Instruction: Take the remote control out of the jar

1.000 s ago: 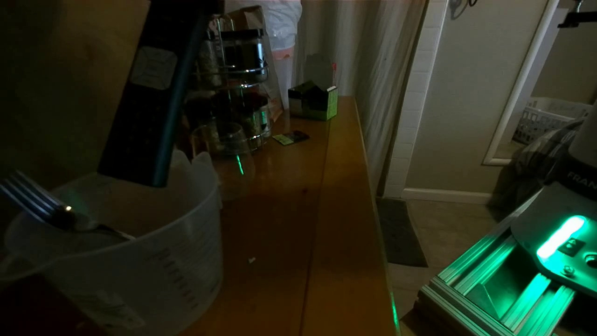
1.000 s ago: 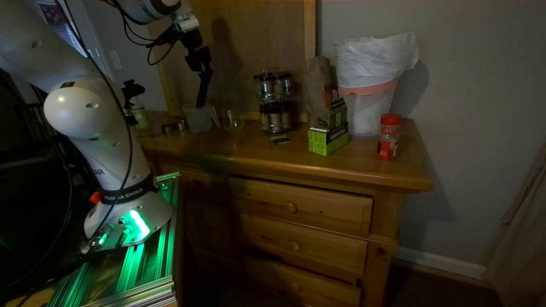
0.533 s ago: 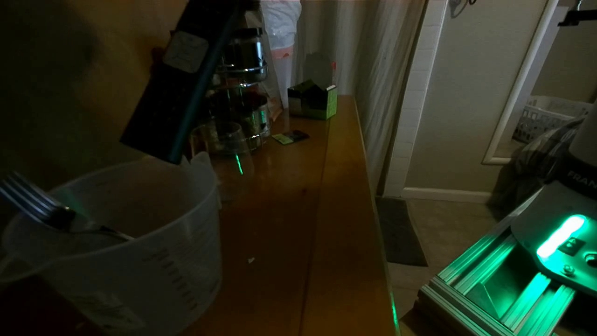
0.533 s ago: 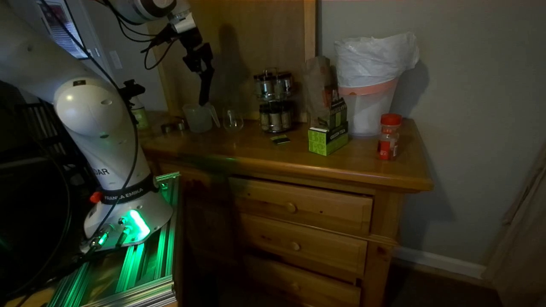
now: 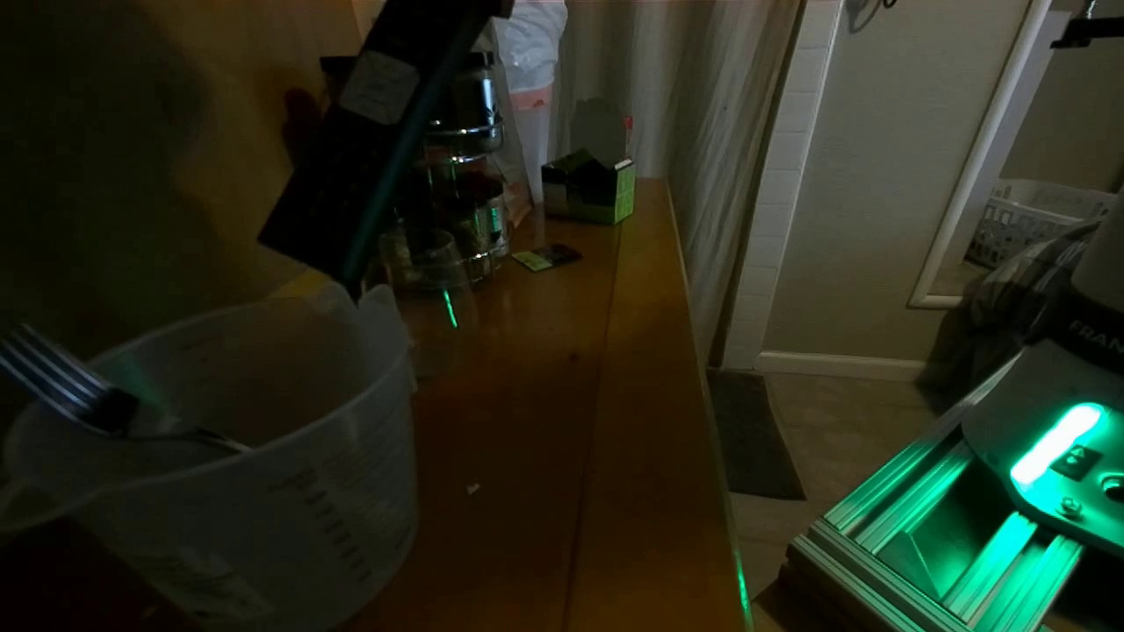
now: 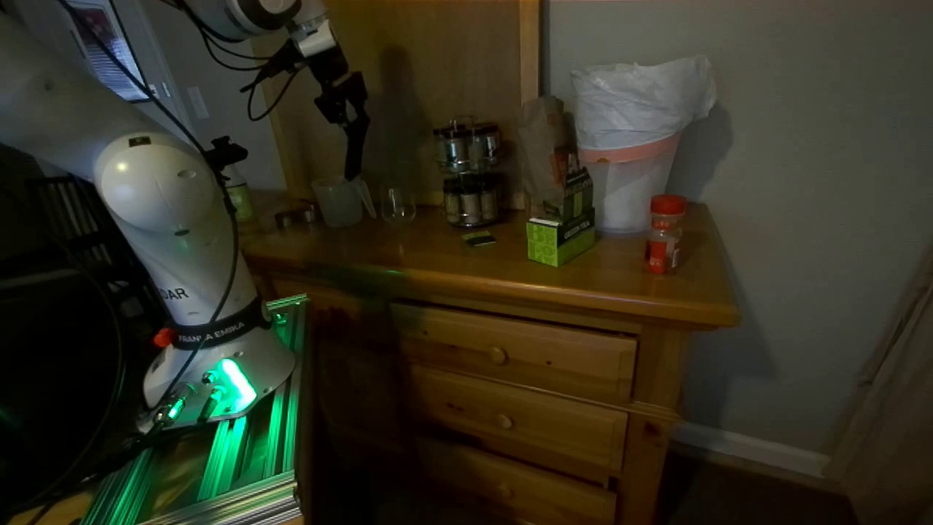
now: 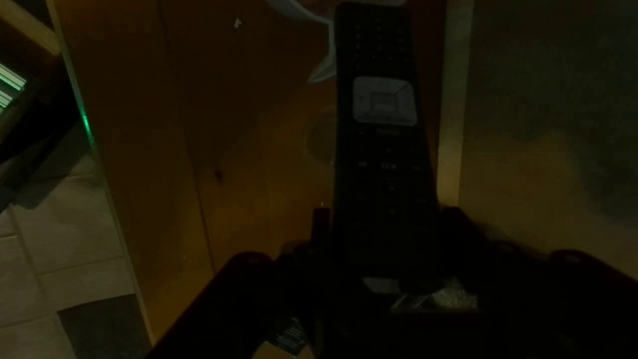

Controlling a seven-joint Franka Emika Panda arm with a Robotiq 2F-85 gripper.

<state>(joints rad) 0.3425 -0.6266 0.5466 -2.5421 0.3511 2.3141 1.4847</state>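
Observation:
The black remote control (image 5: 369, 149) hangs tilted in the air in an exterior view. Its lower end is at the rim of the whitish jar (image 5: 290, 491), on the far side near the glass. I cannot tell whether it touches the rim. In an exterior view, my gripper (image 6: 354, 120) is above the jar (image 6: 339, 205), and the remote (image 6: 353, 157) points down from it. In the wrist view, the gripper (image 7: 385, 219) is shut on the remote (image 7: 381, 144), one dark finger on each side. Part of the jar (image 7: 326, 67) shows beside the remote's far end.
A fork (image 5: 79, 386) leans out of the jar. A clear glass (image 6: 398, 208) and a spice rack (image 6: 470, 179) stand beside it. A packet (image 6: 479, 238), tea box (image 6: 561, 237), white-bagged bin (image 6: 630, 182) and red-capped bottle (image 6: 662, 240) are farther along. A wooden panel (image 6: 437, 65) stands behind.
The gripper has carried the remote upward and away from the jar's middle, toward the glass side. The remote has tilted more. The jar and fork have stayed in place.

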